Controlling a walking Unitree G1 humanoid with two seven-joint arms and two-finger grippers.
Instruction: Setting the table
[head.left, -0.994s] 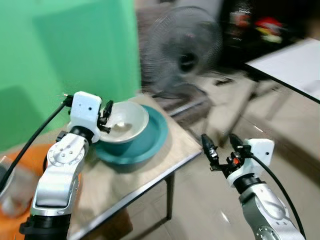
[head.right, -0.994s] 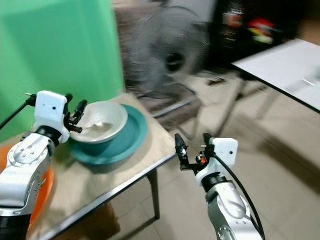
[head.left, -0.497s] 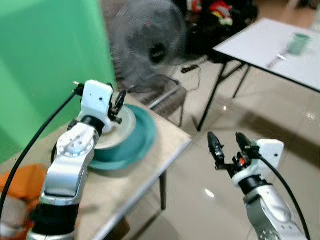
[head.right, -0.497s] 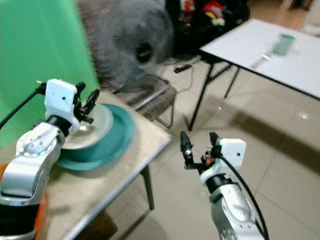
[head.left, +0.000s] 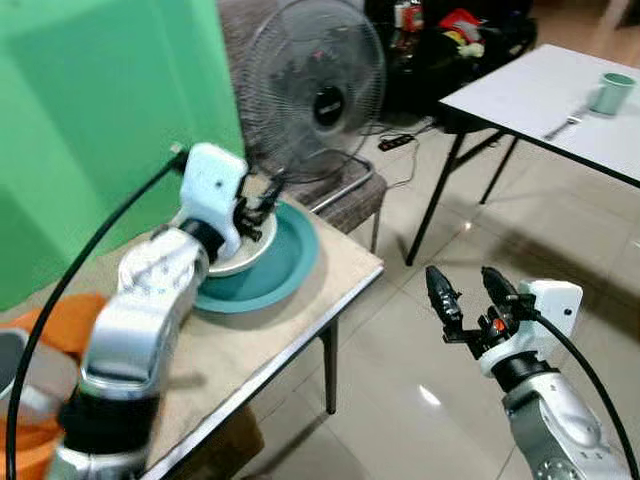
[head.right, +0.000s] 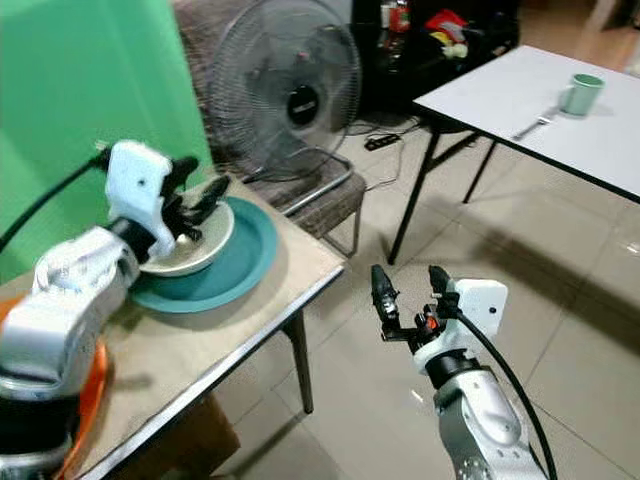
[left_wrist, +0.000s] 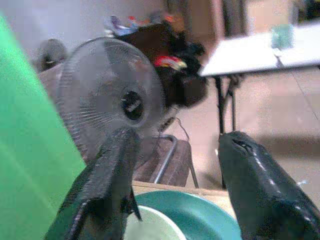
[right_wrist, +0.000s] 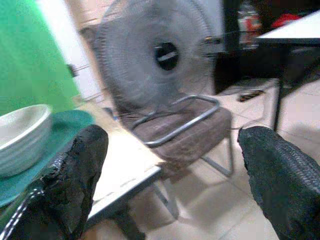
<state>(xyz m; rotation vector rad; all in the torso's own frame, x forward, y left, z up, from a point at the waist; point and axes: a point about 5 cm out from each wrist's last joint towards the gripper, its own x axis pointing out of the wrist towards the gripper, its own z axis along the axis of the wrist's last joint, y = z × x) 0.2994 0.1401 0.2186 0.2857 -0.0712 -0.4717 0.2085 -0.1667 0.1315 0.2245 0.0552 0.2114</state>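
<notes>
At the far left, an orange round plate (head.left: 55, 330) lies on the pale wooden desk (head.left: 270, 320), which stands in front of a bright green wall (head.left: 90, 120). The silver left arm reaches over the desk, and the left gripper (head.right: 200, 205) is over a shallow off-white ceramic bowl (head.right: 195, 250). From the left wrist view its two black fingers (left_wrist: 107, 185) stand well apart, with the bowl's rim below one of them; whether either finger touches the bowl cannot be told. The bowl rests inside a wide teal round plate (head.right: 235, 275), and that plate lies flat on the desk near its far corner.

Behind the desk stands a grey wire-caged pedestal fan (head.left: 318, 95), just beside a brown cushioned chair with a chrome tube frame (head.left: 350, 195).

Further right, over the glossy beige tiled floor (head.left: 420, 330), the right gripper (head.left: 470, 300) is held in the air away from the desk, its black fingers spread wide and holding nothing.

At the far right stands a white-topped desk with black folding legs (head.right: 500, 100). On it sit a pale green ceramic mug (head.right: 578, 94) and, near it, a silver fork (head.right: 530, 126).
</notes>
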